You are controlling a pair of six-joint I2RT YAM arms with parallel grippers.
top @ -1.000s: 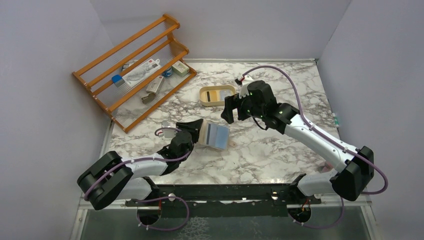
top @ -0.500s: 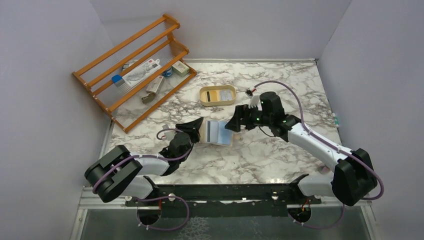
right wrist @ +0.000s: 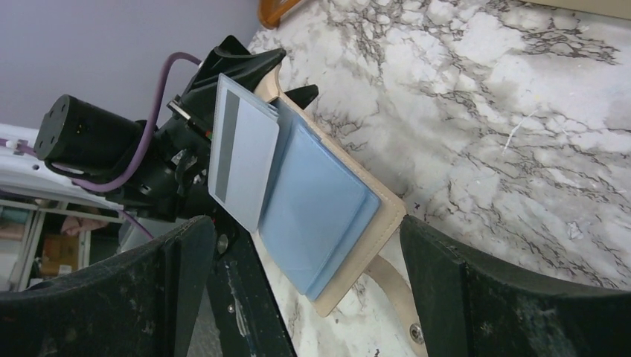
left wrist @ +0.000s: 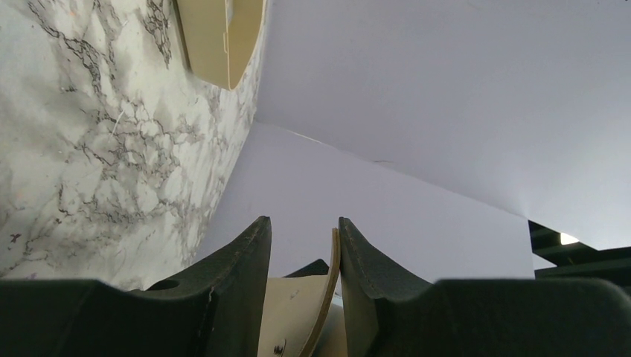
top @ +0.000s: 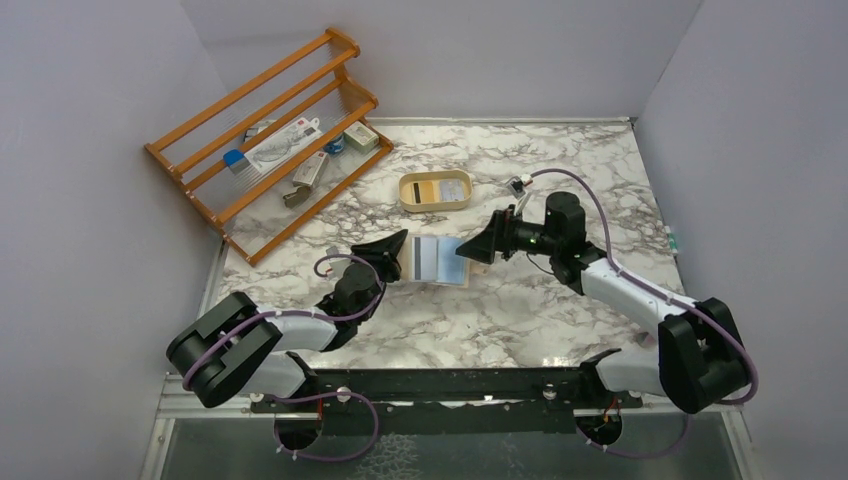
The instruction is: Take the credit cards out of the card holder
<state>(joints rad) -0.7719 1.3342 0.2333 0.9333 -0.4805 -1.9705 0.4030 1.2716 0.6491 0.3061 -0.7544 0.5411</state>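
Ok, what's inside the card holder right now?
The open card holder shows a light blue card lying inside and a pale card with a black stripe sticking out. Any cards beneath them are covered.

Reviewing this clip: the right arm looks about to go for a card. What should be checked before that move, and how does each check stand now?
1. Left gripper clamped on a flap of the card holder: ok.
2. Right gripper open wide: ok.
3. Striped card sticks out of its pocket, edge exposed: ok.
4. Light blue card sits between the right fingers in the right wrist view: ok.
5. Right fingertips apart from the holder: cannot tell.
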